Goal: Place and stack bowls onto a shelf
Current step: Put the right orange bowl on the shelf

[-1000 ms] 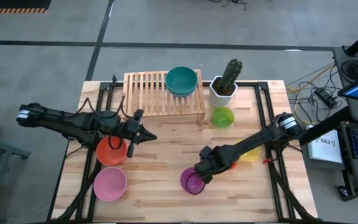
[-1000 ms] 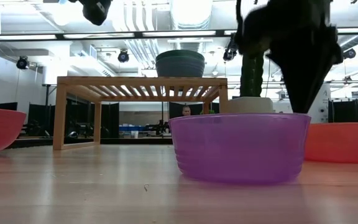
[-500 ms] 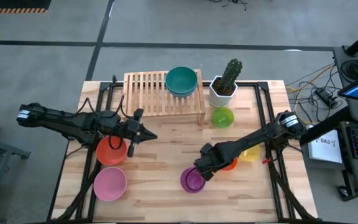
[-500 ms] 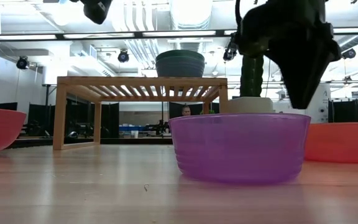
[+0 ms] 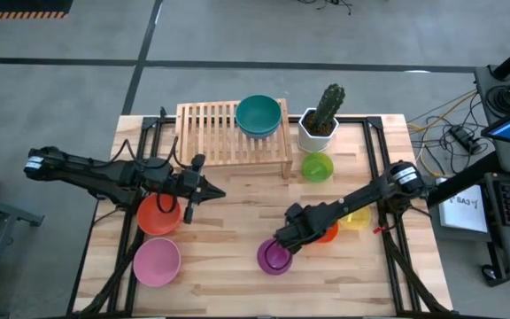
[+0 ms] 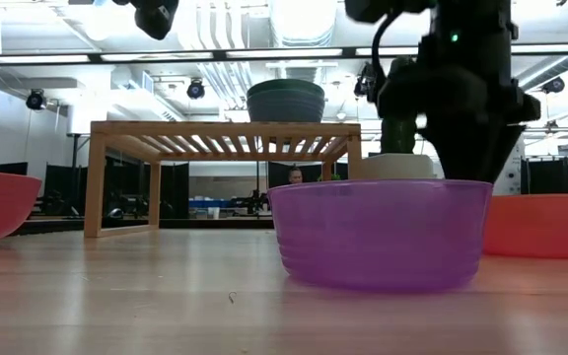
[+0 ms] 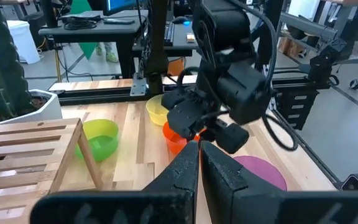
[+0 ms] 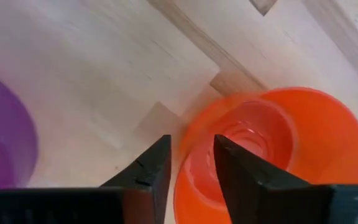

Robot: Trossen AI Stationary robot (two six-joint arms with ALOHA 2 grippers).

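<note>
My right gripper (image 5: 288,241) is open and low over the table, between the purple bowl (image 5: 273,258) and the orange bowl (image 5: 328,234). In the right wrist view the right gripper (image 8: 191,142) has one finger outside the orange bowl's rim (image 8: 188,134) and one inside the bowl, with a gap on each side. My left gripper (image 5: 209,191) is shut and hovers near the red-orange bowl (image 5: 158,215). The teal bowl (image 5: 259,114) sits on the shelf (image 5: 211,133), on top of another bowl. Pink (image 5: 156,262), yellow (image 5: 359,220) and lime green (image 5: 317,167) bowls rest on the table.
A white pot with a cactus (image 5: 320,124) stands to the right of the shelf, just behind the lime green bowl. The shelf's left and middle slats are bare. Open tabletop (image 5: 237,217) lies between the two arms. Black frame rails run along the table's left and right sides.
My right gripper has moved from above the purple bowl a little toward the orange bowl and has come down; in the low view it now reaches below the purple bowl's rim line. The bowls have stayed put.
</note>
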